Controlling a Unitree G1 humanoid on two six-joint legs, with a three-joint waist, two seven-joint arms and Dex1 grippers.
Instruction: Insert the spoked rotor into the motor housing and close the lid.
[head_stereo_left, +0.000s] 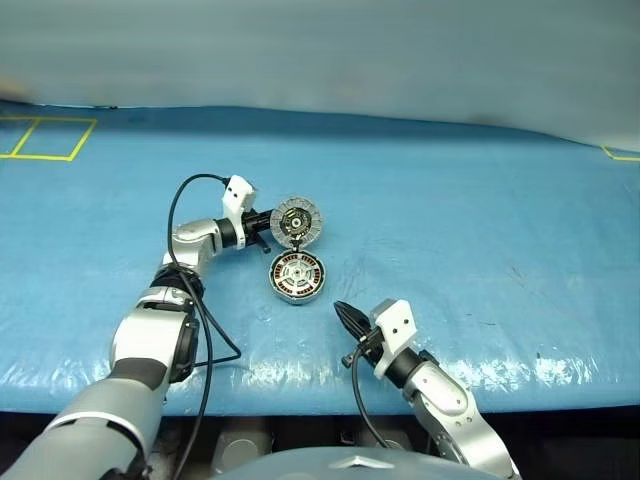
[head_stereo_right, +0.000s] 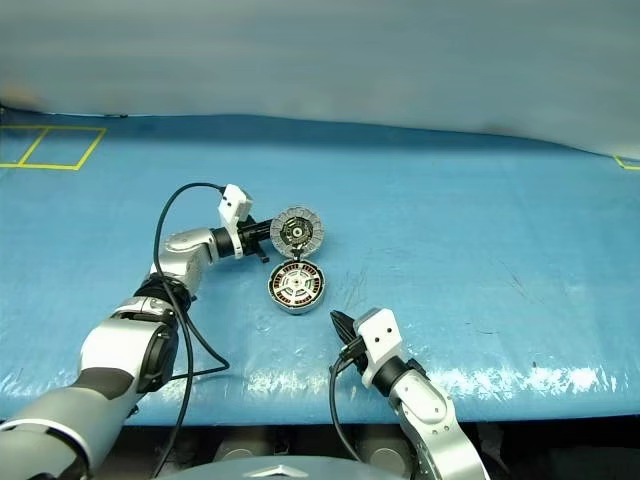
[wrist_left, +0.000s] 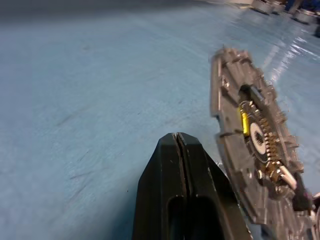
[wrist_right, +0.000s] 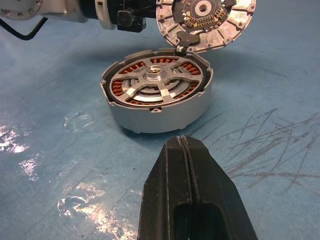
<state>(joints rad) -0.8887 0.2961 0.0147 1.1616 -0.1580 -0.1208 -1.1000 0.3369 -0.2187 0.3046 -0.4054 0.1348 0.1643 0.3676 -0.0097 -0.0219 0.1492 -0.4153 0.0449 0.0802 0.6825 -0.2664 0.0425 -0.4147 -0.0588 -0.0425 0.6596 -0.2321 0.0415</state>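
Mid-frame, the ribbed grey lid (head_stereo_left: 297, 221) stands open on its hinge above the motor housing (head_stereo_left: 298, 277), where the silver-spoked rotor (wrist_right: 154, 83) already sits over copper windings. The left gripper (head_stereo_left: 262, 224), pinched shut and empty, lies just left of the lid, farther from the robot than the shut right gripper (head_stereo_left: 345, 316) below.

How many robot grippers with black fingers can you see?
2. The left gripper is beside the raised lid, fingers shut. The right gripper is nearer the robot, in front of the motor housing, fingers shut too.
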